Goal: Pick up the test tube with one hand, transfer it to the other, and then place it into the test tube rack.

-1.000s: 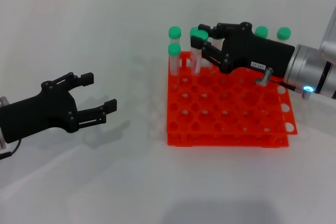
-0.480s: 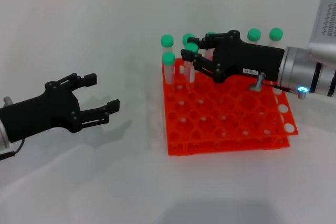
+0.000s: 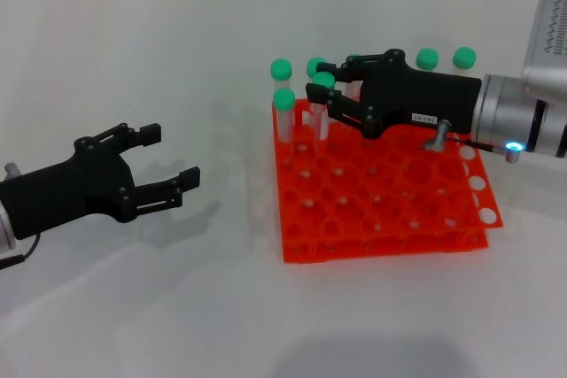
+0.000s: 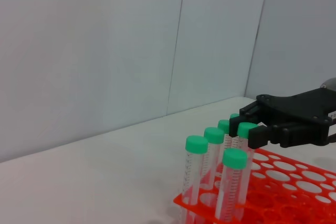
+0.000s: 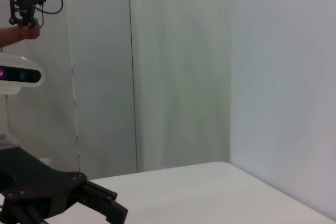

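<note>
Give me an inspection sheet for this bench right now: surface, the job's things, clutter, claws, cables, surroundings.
Surface: white table, bare apart from the rack.
Job's things: orange-red test tube rack on the right half of the table; green-capped tubes stand along its far rows; one test tube sits between the right claw's fingers, its lower end at the rack.
Clutter: nothing seen.
Claws: right claw over the rack's far left part, fingers around that tube's cap end; left claw open, empty, over the table left of the rack.
Cables: thin black cable by the left wrist.
Surroundings: pale wall panels behind the table.
</note>
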Tool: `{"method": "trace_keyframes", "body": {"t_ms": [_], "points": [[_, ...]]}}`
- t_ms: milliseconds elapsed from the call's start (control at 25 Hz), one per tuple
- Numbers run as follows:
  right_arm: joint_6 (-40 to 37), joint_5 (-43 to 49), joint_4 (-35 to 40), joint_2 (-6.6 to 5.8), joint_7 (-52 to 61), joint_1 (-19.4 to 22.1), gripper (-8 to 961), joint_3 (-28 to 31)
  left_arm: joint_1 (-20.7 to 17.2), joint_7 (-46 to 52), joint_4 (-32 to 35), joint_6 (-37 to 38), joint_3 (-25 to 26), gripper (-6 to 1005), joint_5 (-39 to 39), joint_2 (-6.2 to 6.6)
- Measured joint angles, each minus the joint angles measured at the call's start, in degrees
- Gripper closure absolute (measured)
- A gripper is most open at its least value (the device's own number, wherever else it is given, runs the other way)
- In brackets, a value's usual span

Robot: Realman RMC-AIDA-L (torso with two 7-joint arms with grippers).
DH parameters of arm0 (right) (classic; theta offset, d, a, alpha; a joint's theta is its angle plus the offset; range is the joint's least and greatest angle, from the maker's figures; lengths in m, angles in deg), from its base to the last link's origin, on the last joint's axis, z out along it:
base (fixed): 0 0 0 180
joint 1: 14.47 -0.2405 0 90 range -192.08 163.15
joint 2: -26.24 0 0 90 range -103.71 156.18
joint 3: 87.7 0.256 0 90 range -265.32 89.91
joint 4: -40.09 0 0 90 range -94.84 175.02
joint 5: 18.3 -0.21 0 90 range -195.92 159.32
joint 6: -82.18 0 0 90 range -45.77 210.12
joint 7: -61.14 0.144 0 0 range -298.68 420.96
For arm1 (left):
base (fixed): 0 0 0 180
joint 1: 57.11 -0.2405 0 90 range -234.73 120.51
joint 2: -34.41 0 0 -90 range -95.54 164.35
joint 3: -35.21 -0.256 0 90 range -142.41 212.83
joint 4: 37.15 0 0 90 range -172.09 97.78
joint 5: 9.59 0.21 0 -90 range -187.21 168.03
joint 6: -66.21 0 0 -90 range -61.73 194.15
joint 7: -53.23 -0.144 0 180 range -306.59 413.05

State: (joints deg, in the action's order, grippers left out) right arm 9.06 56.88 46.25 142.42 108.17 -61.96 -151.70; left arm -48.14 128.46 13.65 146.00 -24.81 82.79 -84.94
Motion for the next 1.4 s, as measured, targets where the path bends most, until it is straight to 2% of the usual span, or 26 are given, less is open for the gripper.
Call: {"method": "trace_keyframes", "body": {"t_ms": [240, 440, 600, 680, 880, 960, 1000, 1120, 1280, 1400], "points": [[0.0, -0.22, 0.67, 0.0, 0.89, 0.31, 662, 0.0, 0.0, 0.0, 0.0, 0.01, 0.0, 106, 0.0, 0.0], [-0.02, -0.27, 0.69, 0.0, 1.18, 0.4, 439, 0.02, -0.09, 0.08, 0.0, 0.01, 0.0, 106, 0.0, 0.07], [-1.72, -0.24, 1.73, -0.02, 1.61, 1.41, 343, -0.05, -0.31, 0.13, 0.0, 0.05, -0.01, 105, 0.0, 0.13], [-4.11, -0.05, 5.02, -0.19, 3.18, 3.82, 318, -0.38, -0.34, 0.16, 0.0, 0.23, -0.01, 105, -0.01, 0.17], [-7.36, 0.83, 19.09, -1.57, 10.19, 13.38, 315, -5.24, -0.25, 0.39, 0.23, 0.72, 0.0, 105, -0.01, 0.26], [-7.51, 3.44, 23.96, -2.55, 13.14, 15.98, 314, -6.42, 0.1, 0.87, 0.35, 2.38, 0.04, 105, 0.1, 0.95], [-7.69, 4.74, 24.96, -2.96, 14.18, 16.51, 313, -6.41, 0.18, 0.99, 0.36, 2.9, 0.13, 105, 0.14, 1.21], [-8.69, 8.1, 25.73, -4.32, 16.16, 16.98, 311, -6.21, 1.27, 1.68, -0.49, 6.69, 1.09, 105, 0.37, 3.0], [-10.48, 11.3, 25.46, -6.07, 17.52, 17.69, 308, -6.27, 5.04, 3.71, -3.12, 10.91, 2.66, 105, 3.45, 5.09], [-11.22, 13.78, 25.44, -6.57, 17.82, 17.98, 299, -6.13, 8.03, 5.26, -4.33, 14.01, 4.06, 106, 7.12, 6.15]]}}
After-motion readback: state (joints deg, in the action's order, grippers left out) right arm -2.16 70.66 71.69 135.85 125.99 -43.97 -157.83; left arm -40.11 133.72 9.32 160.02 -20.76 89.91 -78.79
